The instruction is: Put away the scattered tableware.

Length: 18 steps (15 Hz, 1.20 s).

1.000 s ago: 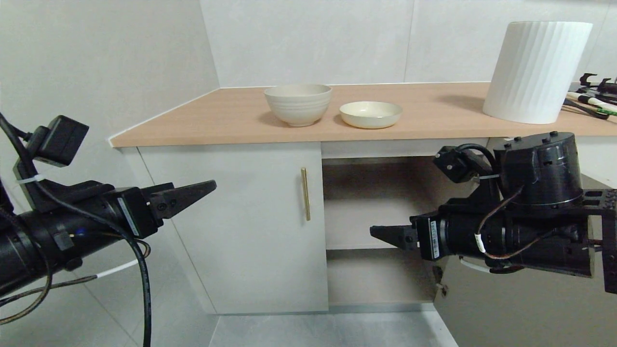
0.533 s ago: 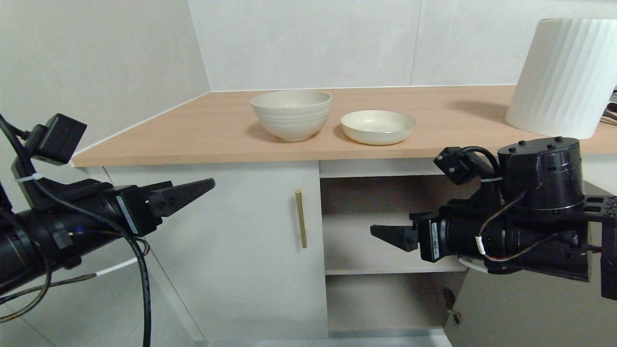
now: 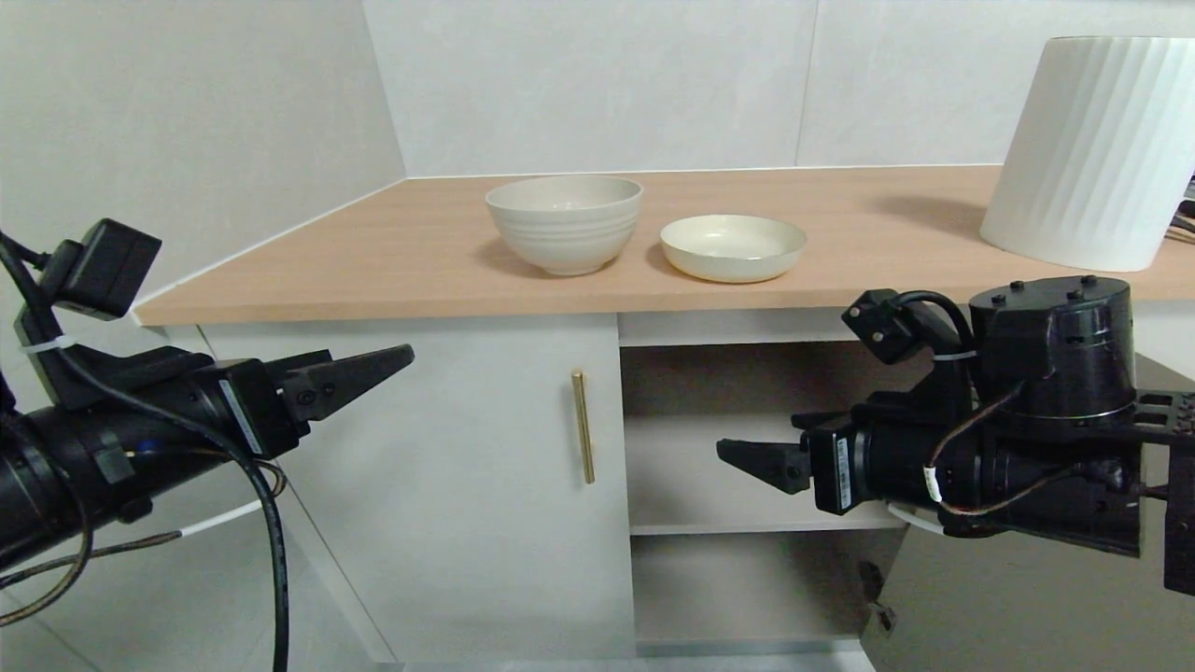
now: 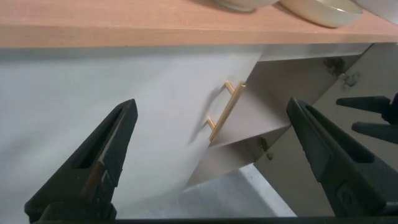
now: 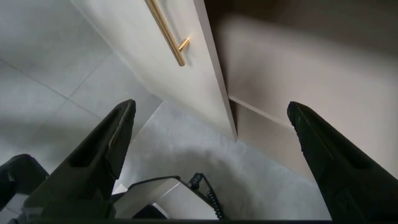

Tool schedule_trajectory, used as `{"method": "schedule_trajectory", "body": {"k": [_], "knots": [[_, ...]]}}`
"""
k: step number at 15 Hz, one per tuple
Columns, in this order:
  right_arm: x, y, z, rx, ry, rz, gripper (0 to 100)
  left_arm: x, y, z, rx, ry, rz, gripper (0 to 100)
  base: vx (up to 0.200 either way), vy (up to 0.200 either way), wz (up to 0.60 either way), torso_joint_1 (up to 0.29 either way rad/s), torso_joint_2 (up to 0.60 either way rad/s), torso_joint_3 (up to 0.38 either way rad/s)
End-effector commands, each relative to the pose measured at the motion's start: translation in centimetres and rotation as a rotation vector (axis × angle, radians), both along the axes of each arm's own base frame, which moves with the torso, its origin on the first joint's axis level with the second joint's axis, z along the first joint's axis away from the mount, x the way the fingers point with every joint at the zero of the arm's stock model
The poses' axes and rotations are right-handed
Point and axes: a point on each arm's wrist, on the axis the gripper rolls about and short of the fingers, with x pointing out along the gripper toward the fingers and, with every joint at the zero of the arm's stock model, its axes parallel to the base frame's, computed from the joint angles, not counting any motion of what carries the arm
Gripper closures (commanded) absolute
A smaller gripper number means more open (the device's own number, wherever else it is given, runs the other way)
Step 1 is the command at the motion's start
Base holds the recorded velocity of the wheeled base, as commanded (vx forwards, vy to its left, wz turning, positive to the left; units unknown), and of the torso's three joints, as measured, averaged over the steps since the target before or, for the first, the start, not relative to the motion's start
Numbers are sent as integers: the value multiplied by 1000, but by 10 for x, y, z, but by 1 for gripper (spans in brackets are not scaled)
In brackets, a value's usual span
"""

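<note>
bowl [image 3: 564, 222] and shallow dish [image 3: 733, 245] just beside each other, not touching, near worktop [image 3: 373, 271] front edge, well apart from its left corner | left gripper [image 3: 397, 359] below that edge, before shut door [image 3: 448, 467], fingers spread wide, empty | right gripper [image 3: 738, 457] at open compartment [image 3: 691, 485], fingers spread wide, empty

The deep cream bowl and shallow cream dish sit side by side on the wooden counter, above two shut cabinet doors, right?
No: only the white cabinet door with the brass handle is shut. The compartment beside it stands open, as the head view shows. The deep cream bowl and shallow cream dish do sit side by side on the wooden counter.
</note>
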Motion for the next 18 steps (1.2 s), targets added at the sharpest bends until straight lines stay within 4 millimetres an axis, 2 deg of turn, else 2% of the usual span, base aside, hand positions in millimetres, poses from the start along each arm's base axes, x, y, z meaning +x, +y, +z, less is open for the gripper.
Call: {"method": "schedule_trajectory", "body": {"k": [1, 6, 9, 12, 15, 18], "knots": [[0, 0, 0, 0, 1, 1, 0, 2, 0, -1, 0, 8, 0, 0, 0, 0, 0, 0, 0, 0], [0, 0, -2, -20, -11, 9, 0, 3, -1, -3, 1, 15, -1, 0, 0, 0, 0, 58, -213, -206], [0, 0, -3, -24, -9, 13, 0, 8, -2, -7, 5, 35, -3, 0, 0, 0, 0, 180, -535, -297], [0, 0, -3, -26, -8, 15, 0, 23, -5, -8, 8, 58, -12, 0, 0, 0, 0, 173, -481, -286], [2, 2, -6, -29, -1, 15, 0, 42, -9, -23, 21, 123, -10, 0, 0, 0, 0, 185, -478, -282], [6, 5, -9, -31, -5, 15, 0, 50, -11, -24, 25, 132, -12, 0, 0, 0, 0, 79, -168, -100]]}}
